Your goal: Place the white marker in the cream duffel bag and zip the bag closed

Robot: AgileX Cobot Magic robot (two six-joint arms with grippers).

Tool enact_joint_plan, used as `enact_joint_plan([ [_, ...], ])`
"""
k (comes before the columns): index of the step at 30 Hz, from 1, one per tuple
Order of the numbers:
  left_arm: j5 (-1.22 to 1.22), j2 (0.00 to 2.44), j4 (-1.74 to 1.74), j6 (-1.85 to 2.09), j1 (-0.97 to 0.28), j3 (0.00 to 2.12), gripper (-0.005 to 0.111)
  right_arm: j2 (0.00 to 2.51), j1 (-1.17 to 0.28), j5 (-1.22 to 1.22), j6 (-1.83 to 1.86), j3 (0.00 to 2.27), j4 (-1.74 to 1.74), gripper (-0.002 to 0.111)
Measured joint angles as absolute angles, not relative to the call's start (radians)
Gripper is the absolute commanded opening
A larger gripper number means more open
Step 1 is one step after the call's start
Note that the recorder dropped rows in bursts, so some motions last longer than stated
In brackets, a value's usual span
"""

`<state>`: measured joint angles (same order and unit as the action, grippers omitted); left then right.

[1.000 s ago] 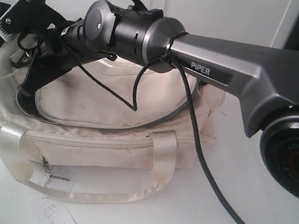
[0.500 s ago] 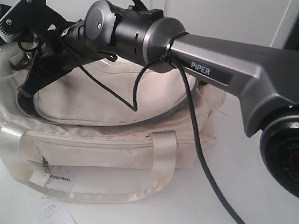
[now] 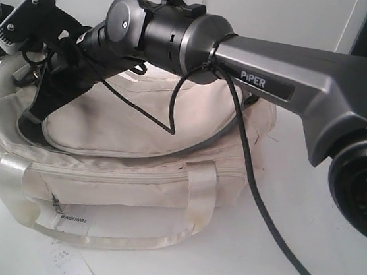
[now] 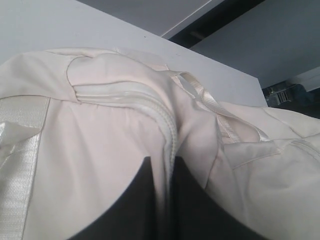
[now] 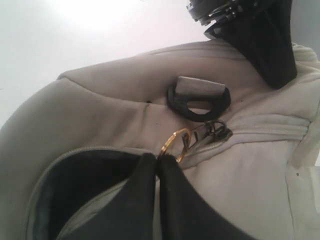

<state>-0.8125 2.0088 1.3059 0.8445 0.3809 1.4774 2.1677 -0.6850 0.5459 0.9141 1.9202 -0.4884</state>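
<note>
Now, left hand (image 4: 160,163) clamped on zipper seam (image 4: 168,126) of cream duffel bag (image 4: 100,142); right hand (image 5: 158,159) closed on gold zipper ring (image 5: 174,143)

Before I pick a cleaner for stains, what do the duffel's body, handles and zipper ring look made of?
The cream duffel bag: matte woven cloth, perhaps cotton canvas; it creases softly. Its handles: glossy satin-like webbing, catching light. The zipper ring: thin gold-coloured hoop, probably metal by its glint.
</note>
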Motion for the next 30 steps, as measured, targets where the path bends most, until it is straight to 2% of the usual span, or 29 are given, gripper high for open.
enact_joint_plan([
  [30,-0.844,2.009,1.308,0.736,0.392,1.475,0.0,2.124,-0.68,0.648,0.898,1.92,-0.494,0.0],
])
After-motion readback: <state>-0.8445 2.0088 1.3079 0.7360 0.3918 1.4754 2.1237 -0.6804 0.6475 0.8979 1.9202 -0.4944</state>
